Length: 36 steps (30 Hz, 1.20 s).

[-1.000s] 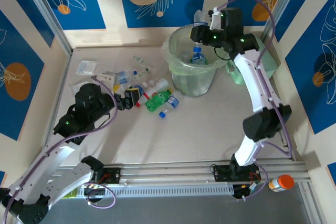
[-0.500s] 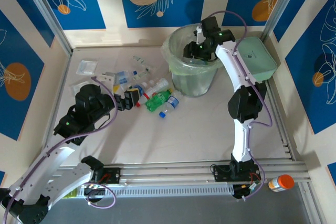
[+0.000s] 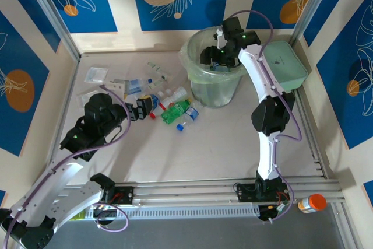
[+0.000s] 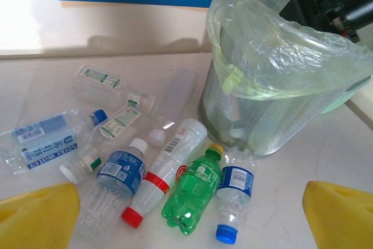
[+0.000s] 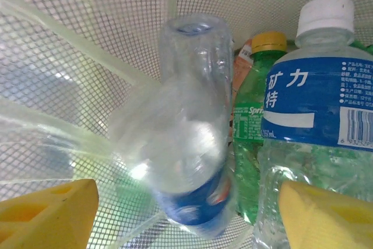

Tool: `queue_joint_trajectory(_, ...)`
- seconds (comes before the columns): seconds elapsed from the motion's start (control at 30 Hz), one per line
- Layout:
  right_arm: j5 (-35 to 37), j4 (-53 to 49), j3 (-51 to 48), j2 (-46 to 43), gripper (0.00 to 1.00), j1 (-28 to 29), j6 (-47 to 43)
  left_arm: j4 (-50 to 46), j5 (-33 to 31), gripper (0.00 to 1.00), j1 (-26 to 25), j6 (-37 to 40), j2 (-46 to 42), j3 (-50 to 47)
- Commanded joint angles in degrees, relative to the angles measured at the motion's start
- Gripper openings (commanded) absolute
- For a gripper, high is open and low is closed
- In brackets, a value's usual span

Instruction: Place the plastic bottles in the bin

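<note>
Several plastic bottles (image 3: 175, 109) lie on the table left of the bin (image 3: 195, 56). In the left wrist view these include a green bottle (image 4: 195, 193), a white one with a red cap (image 4: 160, 182) and a clear one with a blue cap (image 4: 233, 193), beside the bin (image 4: 280, 86). My left gripper (image 3: 140, 109) (image 4: 189, 220) hangs open just short of them, holding nothing. My right gripper (image 3: 218, 56) (image 5: 189, 208) is open over the bin's mouth. A blurred clear bottle with a blue label (image 5: 189, 144) hangs loose between its fingers, touching neither. More bottles (image 5: 317, 115) lie inside.
A flat pale-green lid (image 3: 285, 65) lies right of the bin. Clear plastic packets (image 3: 96, 74) sit at the far left of the table. An orange-capped bottle (image 3: 312, 203) stands outside the front rail. Walls close in the table on three sides.
My right arm lowered at the bin's mouth, then its jaws opened and let go of the clear bottle. The left gripper opened slightly wider and barely moved.
</note>
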Motion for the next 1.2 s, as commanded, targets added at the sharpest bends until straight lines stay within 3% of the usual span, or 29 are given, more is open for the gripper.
queue_joint_trajectory(0.0,1.8,-1.8,2.1,-5.9,0.81,0.3,-0.4,-0.5,-2.1,0.98,-0.4,0.2,0.2,0.1)
queue_joint_trajectory(0.17,4.0,1.5,-2.5,-14.5,0.79,0.8,0.2,-0.8,-2.3,0.98,-0.3,0.2,1.0,0.0)
queue_joint_trajectory(0.53,3.8,12.6,-26.5,-37.0,0.73,6.7,1.6,-5.0,0.6,0.99,-0.3,-4.5,6.5,2.8)
queue_joint_trajectory(0.83,-0.4,19.2,-48.8,-54.6,0.69,7.9,3.4,-16.8,5.1,0.96,-0.7,-7.0,21.2,13.1)
queue_joint_trajectory(0.97,-1.4,22.0,-57.3,-60.8,0.69,7.8,4.9,-18.5,7.8,0.93,-5.3,-6.2,31.0,17.4)
queue_joint_trajectory(1.17,1.9,22.5,-64.9,-67.4,0.69,4.9,8.0,-18.2,3.2,0.87,-13.2,-1.9,45.1,23.9)
